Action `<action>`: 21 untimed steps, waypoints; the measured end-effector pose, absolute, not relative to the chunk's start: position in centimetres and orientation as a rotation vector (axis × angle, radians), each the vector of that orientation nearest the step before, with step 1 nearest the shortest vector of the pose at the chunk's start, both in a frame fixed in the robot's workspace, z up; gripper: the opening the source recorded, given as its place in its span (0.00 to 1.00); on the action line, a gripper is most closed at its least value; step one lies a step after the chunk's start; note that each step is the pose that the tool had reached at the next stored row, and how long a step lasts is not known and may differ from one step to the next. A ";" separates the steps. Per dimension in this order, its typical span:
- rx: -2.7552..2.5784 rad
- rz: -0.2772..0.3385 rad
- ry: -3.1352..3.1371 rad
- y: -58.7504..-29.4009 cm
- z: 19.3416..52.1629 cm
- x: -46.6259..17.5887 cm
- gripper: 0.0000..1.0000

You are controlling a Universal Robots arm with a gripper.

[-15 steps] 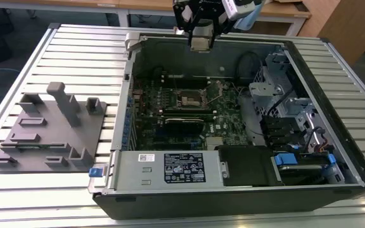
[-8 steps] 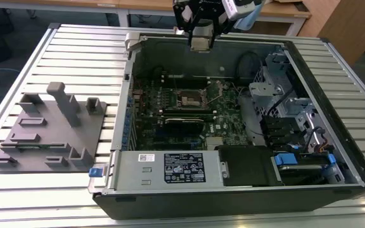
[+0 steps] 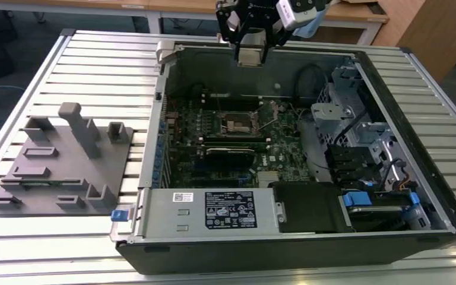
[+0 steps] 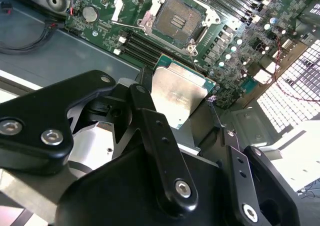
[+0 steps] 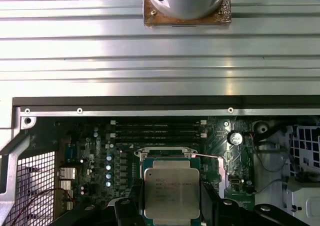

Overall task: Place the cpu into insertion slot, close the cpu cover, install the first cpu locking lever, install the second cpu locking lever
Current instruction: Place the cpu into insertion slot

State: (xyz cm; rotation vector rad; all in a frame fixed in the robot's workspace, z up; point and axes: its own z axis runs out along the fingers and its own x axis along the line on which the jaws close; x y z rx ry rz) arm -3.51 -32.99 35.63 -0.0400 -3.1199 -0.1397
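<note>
One chip, one socket, and plenty of air between them at this point. The cpu sat pinched in the gripper, whose fingers were narrowed right down onto two opposite edges. Its metal top faced the wrist cameras, and it hung well above the insertion slot without touching anything. The slot itself lay bare in the second wrist view, with the contact field showing inside the silvery rim, so nothing was seated in it or folded over it. I honestly couldn't pick the cpu cover out from the rest of the metalwork around the slot, though the levers were plain to see. My read was that step one, the placing, was the step in hand, and none of the closing or locking had been done. That placing would call for getting the chip squared up with the slot's rim and brought down flat, not corner-first, because those contacts looked like they wouldn't forgive a skewed drop. Working outward from the slot, the long black memory slots ran just beside it on the green motherboard. The grey labelled box sat beyond those, near the case wall. Well apart from the slot, outside the case on the slatted table, stood a grey fixture.
</note>
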 end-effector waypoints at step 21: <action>-0.040 -0.140 -3.120 -33.1 34.2 -3.5 0.54</action>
